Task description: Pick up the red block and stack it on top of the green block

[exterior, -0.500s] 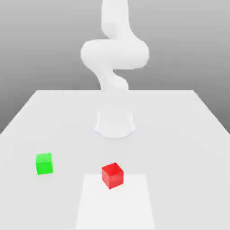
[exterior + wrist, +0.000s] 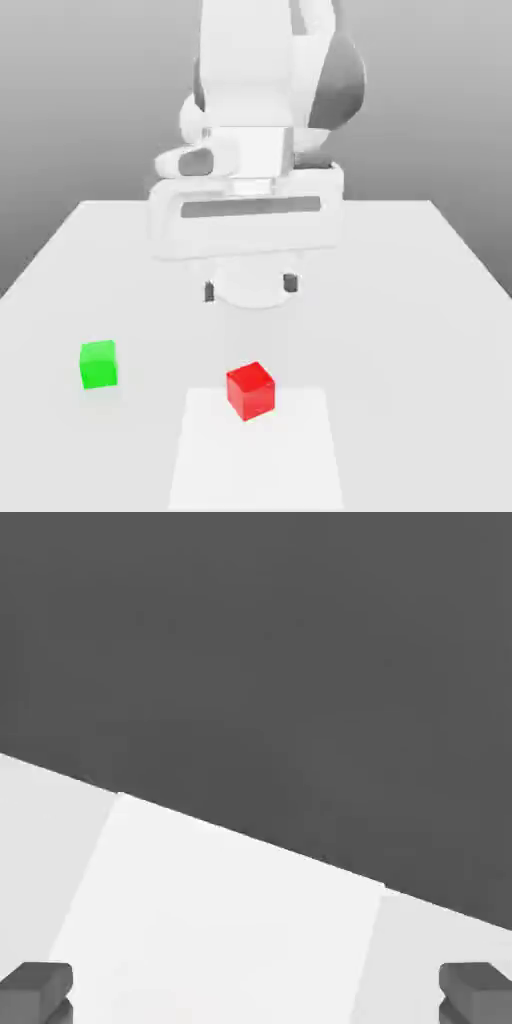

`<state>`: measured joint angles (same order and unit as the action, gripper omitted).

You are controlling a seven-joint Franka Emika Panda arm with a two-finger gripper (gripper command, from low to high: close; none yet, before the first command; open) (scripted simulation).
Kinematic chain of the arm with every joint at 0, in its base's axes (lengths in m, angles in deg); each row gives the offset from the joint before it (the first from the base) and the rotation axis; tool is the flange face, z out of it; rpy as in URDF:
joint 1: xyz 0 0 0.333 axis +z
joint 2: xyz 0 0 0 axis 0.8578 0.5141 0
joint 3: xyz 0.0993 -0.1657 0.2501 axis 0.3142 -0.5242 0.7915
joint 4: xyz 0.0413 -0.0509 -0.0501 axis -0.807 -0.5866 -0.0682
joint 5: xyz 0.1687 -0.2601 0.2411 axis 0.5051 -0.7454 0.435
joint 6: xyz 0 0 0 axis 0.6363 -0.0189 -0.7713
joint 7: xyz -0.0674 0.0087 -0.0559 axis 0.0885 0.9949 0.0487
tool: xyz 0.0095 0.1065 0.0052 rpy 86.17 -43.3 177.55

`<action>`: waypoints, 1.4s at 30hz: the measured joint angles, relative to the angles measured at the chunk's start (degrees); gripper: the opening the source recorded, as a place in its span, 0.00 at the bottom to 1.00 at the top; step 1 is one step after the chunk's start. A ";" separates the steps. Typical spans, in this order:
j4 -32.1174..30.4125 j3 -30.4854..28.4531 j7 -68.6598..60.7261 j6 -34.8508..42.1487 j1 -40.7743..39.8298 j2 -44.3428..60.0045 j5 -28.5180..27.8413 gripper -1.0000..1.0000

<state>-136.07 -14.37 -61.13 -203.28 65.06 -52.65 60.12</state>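
A broad white desk fills the lower half of the exterior view. Above its middle hangs the bulky white robot arm, its pincer spread wide and holding nothing. A paler square patch lies at bottom centre; the small bright red cube sits on its upper edge. The small bright green cube rests at lower left, well apart.

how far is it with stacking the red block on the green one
Nothing is stacked yet. The red block sits on the table, apart from the green block. In hand: the open, empty gripper hangs above the table behind the red block. Left: grasp red, lift, set on green.
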 joint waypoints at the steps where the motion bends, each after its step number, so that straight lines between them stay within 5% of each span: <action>1: -1.83 -0.44 -2.07 -1.99 0.43 2.73 0.40 0.50; 9: -3.13 1.47 -18.85 -13.72 3.41 19.01 18.53 0.50; 14: -2.42 3.20 -20.76 -19.51 2.28 25.37 21.23 0.50; 15: -2.39 3.01 -20.67 -20.16 2.46 26.04 21.16 0.00; 24: -2.48 3.59 -20.99 -18.12 1.92 24.06 21.50 0.00; 28: -3.15 2.37 -18.63 -13.75 2.22 19.11 18.23 0.00; 35: -5.08 3.17 -7.71 -6.72 -2.71 9.78 3.43 0.00; 42: -4.20 -0.41 7.91 -3.12 -12.62 6.73 -0.61 0.00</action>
<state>-140.28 -14.78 -53.23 -206.40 52.44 -45.92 59.50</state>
